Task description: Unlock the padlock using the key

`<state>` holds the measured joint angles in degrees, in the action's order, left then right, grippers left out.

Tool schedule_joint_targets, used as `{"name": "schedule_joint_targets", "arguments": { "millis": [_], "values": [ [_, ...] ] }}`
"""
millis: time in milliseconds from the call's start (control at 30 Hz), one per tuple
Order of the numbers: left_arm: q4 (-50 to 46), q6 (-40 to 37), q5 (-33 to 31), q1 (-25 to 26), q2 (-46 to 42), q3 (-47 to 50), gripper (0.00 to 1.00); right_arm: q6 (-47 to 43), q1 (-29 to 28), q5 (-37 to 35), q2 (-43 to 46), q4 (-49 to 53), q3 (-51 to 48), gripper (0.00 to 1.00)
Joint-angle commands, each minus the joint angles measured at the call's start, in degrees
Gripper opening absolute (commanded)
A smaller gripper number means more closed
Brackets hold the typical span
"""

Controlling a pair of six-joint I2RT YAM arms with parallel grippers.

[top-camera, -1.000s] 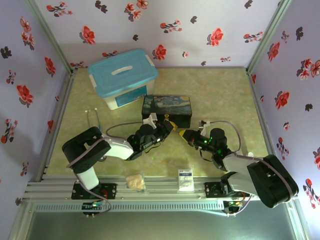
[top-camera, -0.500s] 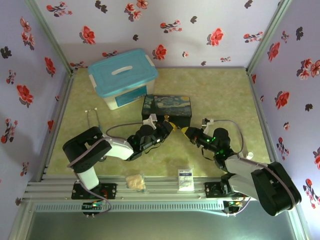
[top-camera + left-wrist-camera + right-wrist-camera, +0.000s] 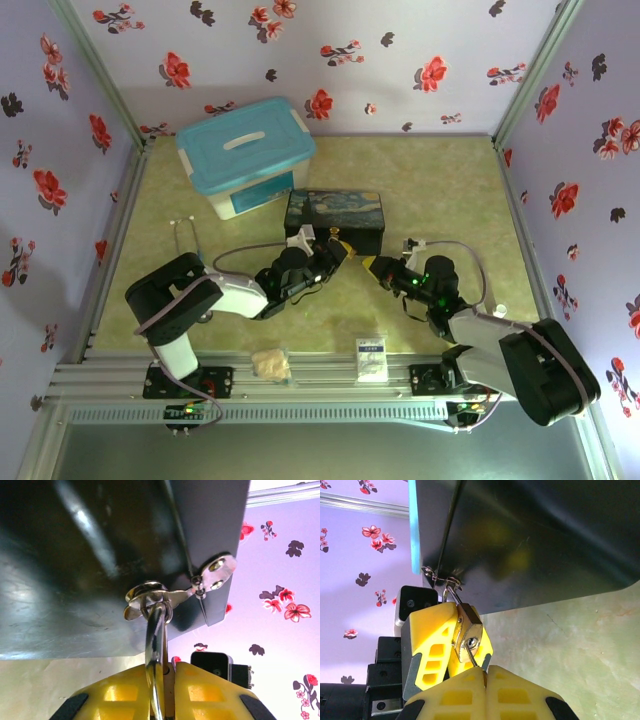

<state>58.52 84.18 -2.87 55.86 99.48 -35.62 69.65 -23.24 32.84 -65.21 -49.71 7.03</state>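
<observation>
The small brass padlock [image 3: 468,630] hangs by its silver shackle [image 3: 155,630] from the hasp ring [image 3: 147,597] on the front of the dark Starry Night box [image 3: 333,215]. My left gripper [image 3: 167,672] is shut on the padlock's body, with its yellow fingers [image 3: 432,635] on either side. My right gripper [image 3: 485,672] is shut on the thin silvery key [image 3: 471,656], whose tip sits at the keyhole in the padlock's underside. In the top view the left gripper [image 3: 335,255] and the right gripper [image 3: 372,265] meet just in front of the box.
A white tub with a blue lid [image 3: 245,150] stands behind and to the left of the box. A white card [image 3: 372,357] and a crumpled beige item [image 3: 270,363] lie near the table's front rail. Flowered walls close in three sides.
The right arm has shifted slightly, its gripper edging a little toward the padlock. The left arm and the padlock have stayed in place.
</observation>
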Motion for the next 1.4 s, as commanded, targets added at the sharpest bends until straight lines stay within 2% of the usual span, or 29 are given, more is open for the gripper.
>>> {"name": "schedule_joint_targets", "arguments": {
  "millis": [0, 133, 367, 667, 1067, 1367],
  "values": [
    [4.3, 0.2, 0.1, -0.4, 0.3, -1.9, 0.00, -0.9, 0.3, -0.2, 0.2, 0.0, 0.0, 0.00],
    [4.4, 0.5, 0.1, -0.8, 0.2, -1.3, 0.00, -1.4, 0.3, -0.3, -0.3, 0.5, 0.7, 0.00],
    [4.7, 0.5, 1.0, -0.8, 0.2, -1.2, 0.00, 0.9, 0.3, -0.3, -3.3, -5.6, 1.5, 0.00],
    [6.3, 1.2, 1.1, -0.7, 2.2, -0.7, 0.00, -2.3, 0.2, -0.2, 0.3, 1.2, 2.9, 0.00],
    [7.4, 1.8, 1.2, -0.2, 1.7, -1.3, 0.00, -1.3, 0.2, -0.4, -5.0, -3.2, 3.4, 0.00],
    [6.2, 0.9, 2.9, -2.7, 1.5, -2.2, 0.00, -3.1, 0.2, -0.9, -1.3, 1.7, 1.5, 0.00]
  ]
}}
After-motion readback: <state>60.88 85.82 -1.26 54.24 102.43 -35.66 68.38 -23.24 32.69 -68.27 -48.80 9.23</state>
